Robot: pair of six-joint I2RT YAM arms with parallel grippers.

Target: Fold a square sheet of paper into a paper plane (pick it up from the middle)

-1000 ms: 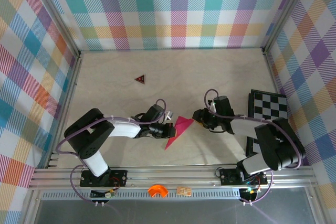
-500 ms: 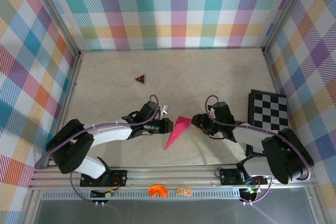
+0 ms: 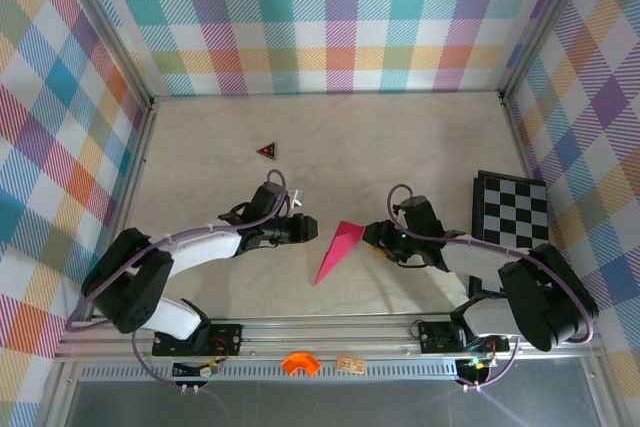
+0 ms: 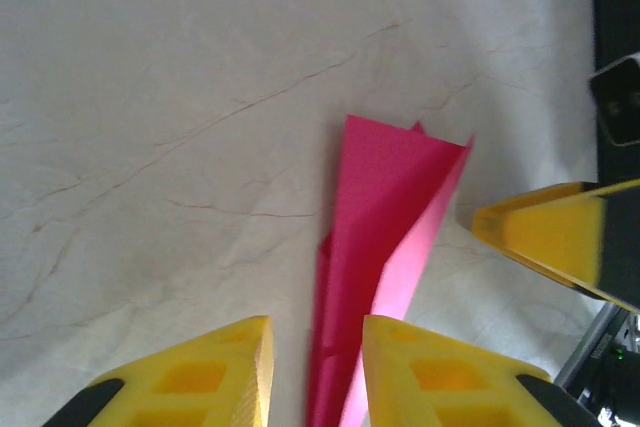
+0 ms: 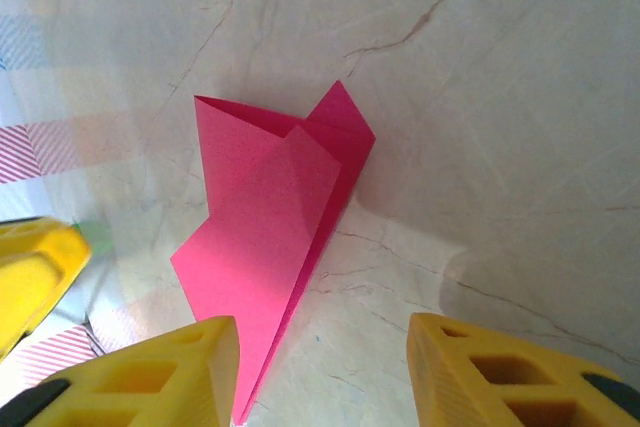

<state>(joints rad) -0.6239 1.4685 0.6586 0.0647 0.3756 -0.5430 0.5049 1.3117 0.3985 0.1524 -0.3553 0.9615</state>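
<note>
The paper plane (image 3: 337, 250) is a narrow magenta dart with layered folds, lying on the pale table between the two arms. Seen from the left wrist, the plane (image 4: 385, 237) runs lengthwise through the gap of my left gripper (image 4: 316, 332). Its yellow jaws stand apart, with table showing beside the paper. From above, the left gripper (image 3: 312, 228) sits just left of the plane's upper end. My right gripper (image 3: 370, 234) is just right of that end. In its wrist view the right gripper (image 5: 322, 332) is open wide, with the plane (image 5: 265, 217) ahead, by its left finger.
A black-and-white checkerboard (image 3: 510, 209) lies at the right edge of the table. A tiny dark red triangle (image 3: 266, 150) sits further back on the left. Plaid walls enclose three sides. An orange piece (image 3: 299, 362) rests on the front rail.
My left gripper has parted its jaws and drawn back to the left, away from the plane. The plane has settled on the table. The right gripper has hardly moved.
</note>
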